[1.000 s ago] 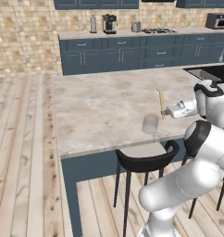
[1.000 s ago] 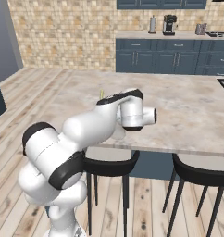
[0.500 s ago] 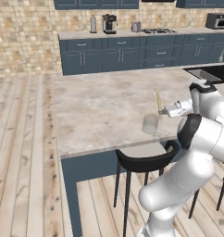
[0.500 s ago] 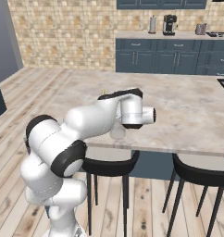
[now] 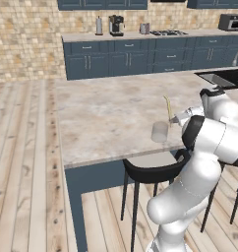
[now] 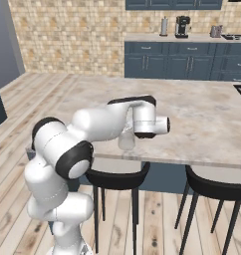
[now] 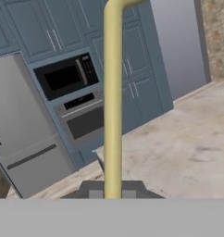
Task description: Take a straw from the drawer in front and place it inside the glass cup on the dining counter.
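The end effector [image 5: 176, 119] is gripping the straw [image 5: 167, 106], its two fingers closed on the lower end of the stick. In the left base view it is hovering just above and beside the glass cup [image 5: 160, 132], on the side of the cup toward the arm, with the straw rising nearly upright from the fingers and leaning slightly away from the arm. The straw's lower end is sitting above the cup's rim, not inside it.

In the hand view the straw [image 7: 113, 102] is running up the middle as a pale yellow-green rod, bending over at its top end, clamped between the dark fingertips [image 7: 93, 190] at the bottom.

The glass cup is standing upright on the dining counter [image 5: 106, 113], near the counter's front edge and just behind a black stool [image 5: 153, 174] that is tucked under that edge. In the right base view the cup [image 6: 126, 141] is showing partly below the arm's wrist, again close to the front edge of the counter [image 6: 202, 114], with two black stools below it.

Beyond the cup, the far wall counter is carrying a coffee machine [image 5: 115, 25] and a toaster oven [image 5: 230, 21], well apart from the cup.
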Available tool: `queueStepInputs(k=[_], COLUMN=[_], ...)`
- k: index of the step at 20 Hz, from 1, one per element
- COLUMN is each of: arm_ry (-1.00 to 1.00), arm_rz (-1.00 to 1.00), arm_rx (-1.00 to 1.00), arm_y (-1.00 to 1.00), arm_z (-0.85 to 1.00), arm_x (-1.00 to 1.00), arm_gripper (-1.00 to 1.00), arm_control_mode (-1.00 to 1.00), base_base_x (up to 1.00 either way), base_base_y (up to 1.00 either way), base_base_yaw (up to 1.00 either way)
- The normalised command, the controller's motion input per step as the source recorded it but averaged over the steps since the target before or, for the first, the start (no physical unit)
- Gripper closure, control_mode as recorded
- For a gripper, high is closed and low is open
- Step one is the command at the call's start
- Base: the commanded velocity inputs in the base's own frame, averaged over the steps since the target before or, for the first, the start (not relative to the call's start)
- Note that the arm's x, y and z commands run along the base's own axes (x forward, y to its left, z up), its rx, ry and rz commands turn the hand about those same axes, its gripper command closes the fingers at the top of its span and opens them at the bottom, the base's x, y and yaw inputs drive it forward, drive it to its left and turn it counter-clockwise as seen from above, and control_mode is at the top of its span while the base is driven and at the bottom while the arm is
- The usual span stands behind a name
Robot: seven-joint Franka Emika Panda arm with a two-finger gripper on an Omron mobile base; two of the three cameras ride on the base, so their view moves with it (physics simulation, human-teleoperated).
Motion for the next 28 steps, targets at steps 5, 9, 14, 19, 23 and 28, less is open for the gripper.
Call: queueStepInputs(k=[5,9,14,19,23,28], arm_ry=[0.00,0.00,0.00,-0.07,-0.13,-0.20], arm_rz=[0.00,0.00,0.00,0.03,0.03,0.04], arm_rx=[-0.11,-0.04,-0.05,-0.10,-0.10,-0.03], arm_y=[0.02,0.00,0.00,0.00,0.00,0.00], arm_z=[-0.18,-0.02,-0.14,-0.29,-0.15,0.00], arm_x=[0.44,0.21,0.05,0.00,0.19,0.25], arm_gripper=[1.00,1.00,1.00,1.00,1.00,1.00], arm_control_mode=[-1.00,-1.00,-1.00,-1.00,-1.00,-1.00], base_base_x=[0.00,0.00,0.00,0.00,0.00,0.00], base_base_y=[0.00,0.00,0.00,0.00,0.00,0.00], base_base_yaw=[0.00,0.00,0.00,0.00,0.00,0.00])
